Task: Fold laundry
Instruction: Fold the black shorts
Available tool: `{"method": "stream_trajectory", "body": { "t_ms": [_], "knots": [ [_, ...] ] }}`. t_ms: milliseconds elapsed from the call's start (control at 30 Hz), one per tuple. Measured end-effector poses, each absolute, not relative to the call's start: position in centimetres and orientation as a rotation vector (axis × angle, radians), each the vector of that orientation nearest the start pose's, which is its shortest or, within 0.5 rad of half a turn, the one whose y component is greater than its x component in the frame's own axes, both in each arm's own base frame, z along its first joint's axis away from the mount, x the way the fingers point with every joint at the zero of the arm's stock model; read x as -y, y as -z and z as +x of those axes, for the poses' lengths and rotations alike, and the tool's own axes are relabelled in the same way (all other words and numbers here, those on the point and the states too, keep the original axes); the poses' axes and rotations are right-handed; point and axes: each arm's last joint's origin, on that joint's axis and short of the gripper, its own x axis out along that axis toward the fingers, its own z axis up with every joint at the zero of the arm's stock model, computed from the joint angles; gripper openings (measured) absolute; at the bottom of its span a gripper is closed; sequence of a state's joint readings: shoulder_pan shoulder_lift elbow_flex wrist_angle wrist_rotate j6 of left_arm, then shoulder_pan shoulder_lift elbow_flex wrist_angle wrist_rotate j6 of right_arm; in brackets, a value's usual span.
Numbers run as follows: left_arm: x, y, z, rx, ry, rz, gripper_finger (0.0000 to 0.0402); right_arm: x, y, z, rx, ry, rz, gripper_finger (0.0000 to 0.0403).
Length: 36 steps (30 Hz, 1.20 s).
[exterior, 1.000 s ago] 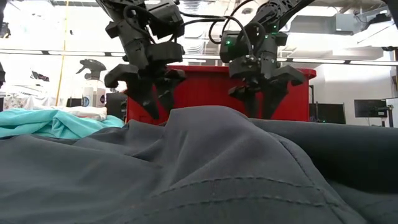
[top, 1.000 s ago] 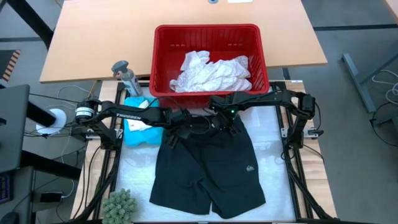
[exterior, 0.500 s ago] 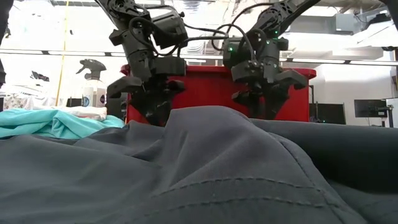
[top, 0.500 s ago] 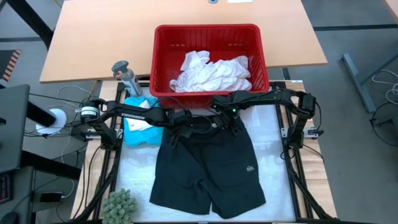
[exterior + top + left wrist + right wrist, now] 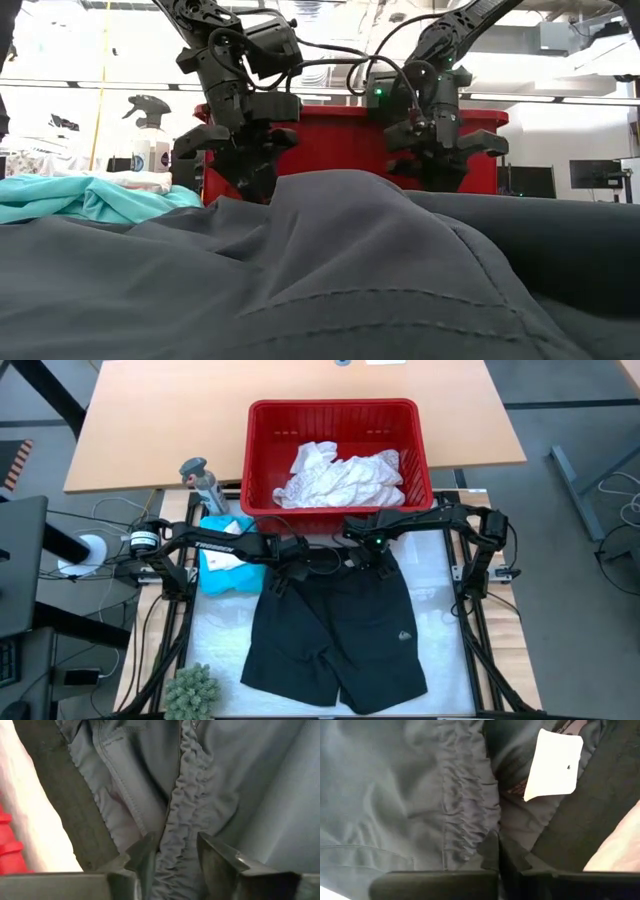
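Two grippers are down on the waistband of the black cloth shorts (image 5: 335, 630), which lie flat on the counter (image 5: 215, 640) just in front of the red plastic basket (image 5: 262, 455). On the waistband's left part, the left gripper (image 5: 172, 855) has its fingers on both sides of the gathered edge, not fully clenched. On the right part, the right gripper (image 5: 496, 851) is clenched on the same edge. Beside the shorts, at their left, lies a teal garment (image 5: 222, 563). White crumpled cloths (image 5: 340, 478) are inside the basket.
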<state>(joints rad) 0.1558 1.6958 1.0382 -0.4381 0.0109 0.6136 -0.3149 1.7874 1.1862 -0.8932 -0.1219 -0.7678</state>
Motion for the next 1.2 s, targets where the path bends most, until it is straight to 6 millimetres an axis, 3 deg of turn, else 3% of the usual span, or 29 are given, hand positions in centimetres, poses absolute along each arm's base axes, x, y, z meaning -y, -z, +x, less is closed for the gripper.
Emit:
{"method": "stream_trajectory", "body": {
  "t_ms": [200,267,533,767,1033,1200],
  "knots": [
    [-5.1,-17.7,32.4,-1.091,0.203,0.466,0.0021,9.6,-17.6,30.5,-1.424,-0.385,-0.293,0.0035],
    [-5.1,-17.7,32.4,-1.092,0.197,0.464,0.0007,9.6,-17.6,30.5,-1.429,-0.383,-0.296,0.0028],
    [-5.4,-18.0,32.5,-1.124,0.101,0.483,0.0001,9.6,-18.1,30.4,-1.438,-0.345,-0.258,0.0014],
    [-5.6,-20.4,33.6,-1.081,0.06,0.455,0.0,9.4,-21.8,29.9,-1.371,-0.28,-0.256,0.0014],
    [-6.0,-22.7,33.9,-1.127,-0.011,0.444,0.0,9.0,-25.0,27.3,-1.414,-0.125,-0.234,0.0014],
    [-6.7,-23.6,33.8,-1.16,-0.06,0.421,0.0,9.2,-26.4,25.9,-1.444,0.088,-0.181,0.0014]
  ]
}}
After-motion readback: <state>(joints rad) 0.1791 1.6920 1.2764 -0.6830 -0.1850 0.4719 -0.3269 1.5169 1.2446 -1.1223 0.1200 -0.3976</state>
